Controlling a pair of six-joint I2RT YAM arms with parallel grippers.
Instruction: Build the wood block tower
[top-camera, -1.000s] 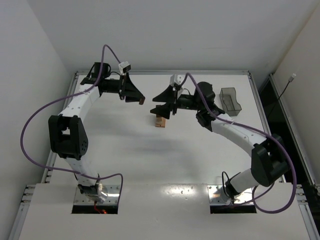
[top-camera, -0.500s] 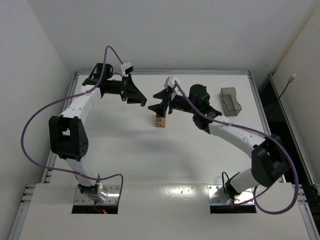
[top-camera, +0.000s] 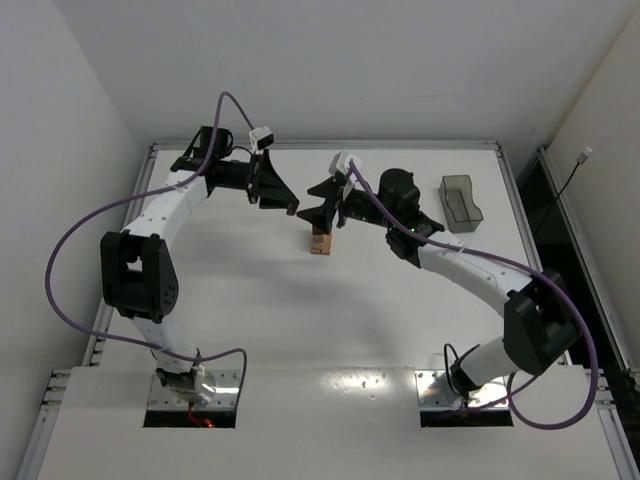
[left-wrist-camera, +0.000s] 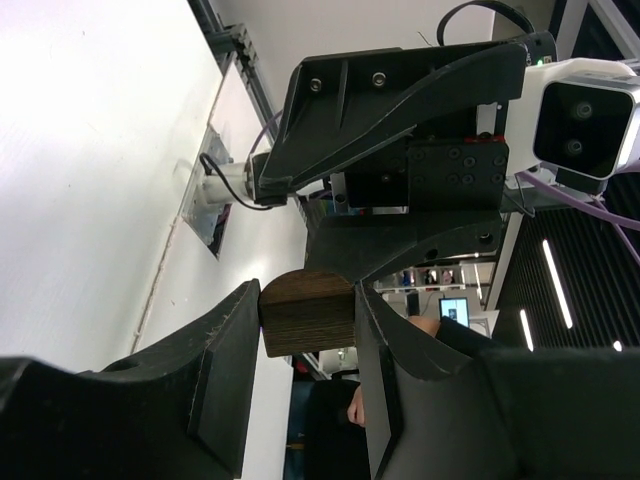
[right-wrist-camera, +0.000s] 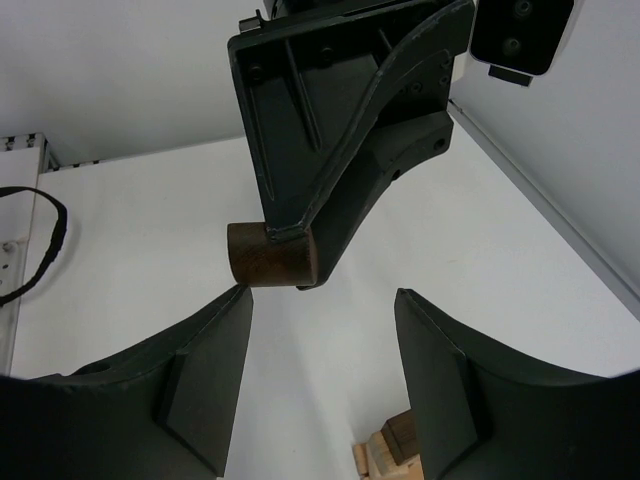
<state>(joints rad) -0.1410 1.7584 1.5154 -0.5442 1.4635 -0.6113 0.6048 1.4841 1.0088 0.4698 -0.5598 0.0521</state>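
Observation:
My left gripper is shut on a dark brown wood block with one rounded side, held in the air just left of the tower. The same block shows in the right wrist view, pinched by the left fingers above the table. The wood block tower is a small stack of light tan pieces with a dark piece on it, standing mid-table. My right gripper hovers over the tower, open and empty, facing the left gripper.
A dark translucent plastic bin stands at the back right of the white table. Raised rails run along the table's left and right edges. The two grippers are close together above the tower.
The left gripper has carried the dark block rightward, closer to the right gripper and the tower. The right gripper shifted slightly back earlier and has since held still.

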